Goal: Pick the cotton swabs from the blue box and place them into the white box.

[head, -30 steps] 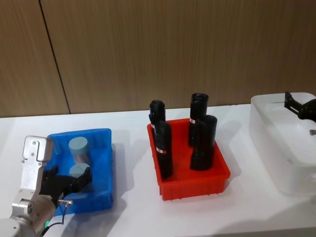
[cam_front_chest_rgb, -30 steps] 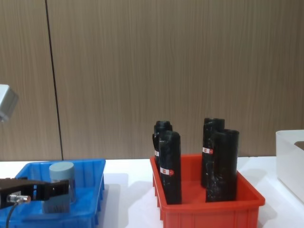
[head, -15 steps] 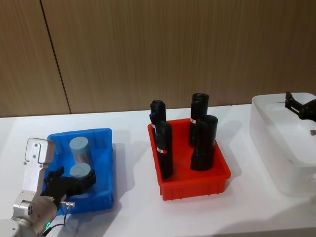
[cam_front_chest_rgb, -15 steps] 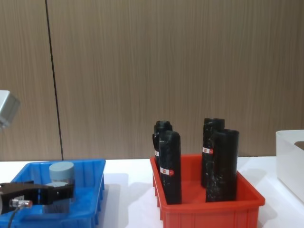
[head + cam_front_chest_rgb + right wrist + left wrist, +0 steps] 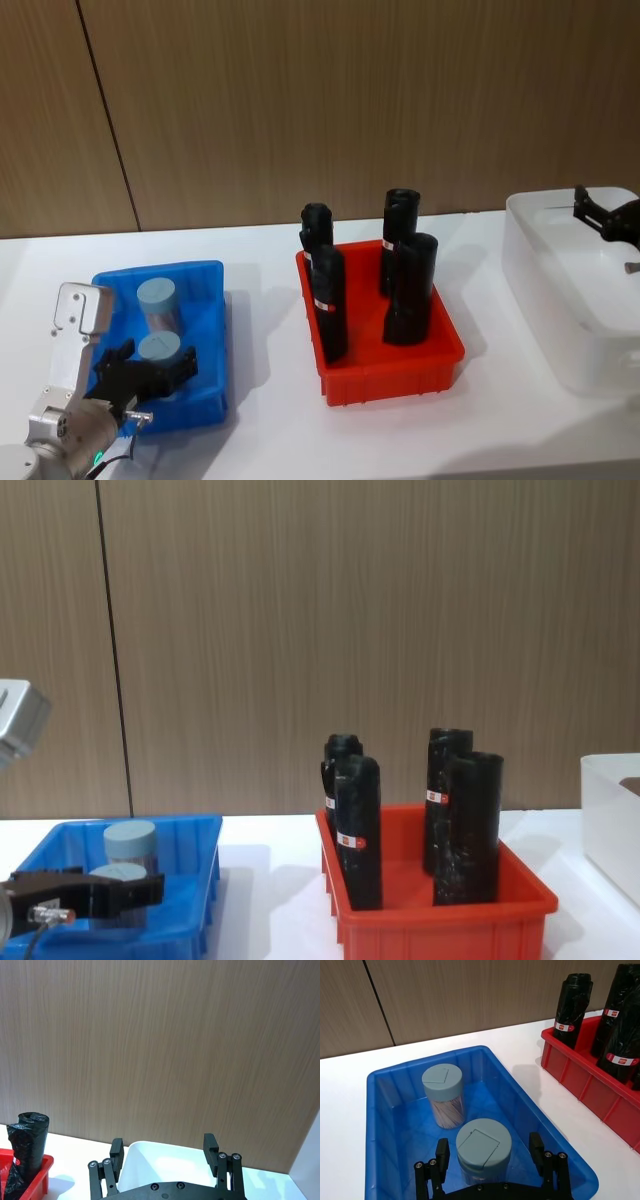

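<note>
Two cotton swab jars (image 5: 442, 1082) stand in the blue box (image 5: 485, 1053), and we see none in the white box (image 5: 535, 270). Our left gripper (image 5: 489, 1146) straddles the nearer jar (image 5: 483, 1152), fingers apart, not gripping. Our right gripper (image 5: 163, 1145) hovers above the white box, fingers apart and empty.

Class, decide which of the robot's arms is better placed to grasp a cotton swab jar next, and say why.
Left. The left gripper is open, straddling the nearer cotton swab jar in the blue box; the right gripper hovers open over the white box, on the opposite side.
</note>
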Controlling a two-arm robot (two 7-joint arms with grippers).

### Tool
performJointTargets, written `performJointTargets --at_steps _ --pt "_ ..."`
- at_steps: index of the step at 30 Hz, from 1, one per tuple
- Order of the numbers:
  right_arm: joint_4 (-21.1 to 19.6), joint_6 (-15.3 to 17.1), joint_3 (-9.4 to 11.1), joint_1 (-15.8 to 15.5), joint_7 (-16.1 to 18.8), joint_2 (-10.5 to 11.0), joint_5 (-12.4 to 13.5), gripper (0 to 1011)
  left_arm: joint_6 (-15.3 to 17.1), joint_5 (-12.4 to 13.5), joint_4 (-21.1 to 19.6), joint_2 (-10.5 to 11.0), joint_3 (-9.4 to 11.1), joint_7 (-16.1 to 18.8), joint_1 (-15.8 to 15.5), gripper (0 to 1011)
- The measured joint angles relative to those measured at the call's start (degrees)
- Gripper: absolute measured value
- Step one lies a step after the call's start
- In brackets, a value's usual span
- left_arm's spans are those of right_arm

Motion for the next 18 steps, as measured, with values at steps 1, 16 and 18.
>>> performJointTargets --at_steps 1,16,18 --pt "0.0 0.0 0.0 0.0 0.0 0.0 0.0 1001 0.06 0.03 0.07 -0.04 0.0 0.0 -0.04 1004" --pt "0.0 0.0 0.0 0.0 0.0 0.0 0.0 1002 1.67 1.37 0.68 -0.4 -0.02 1.37 -0.35 786" --pt "0.0 0.0 0.0 0.0 0.0 0.0 0.0 1002 1.47 1.7 0.85 -0.44 -0.04 1.41 -0.38 710"
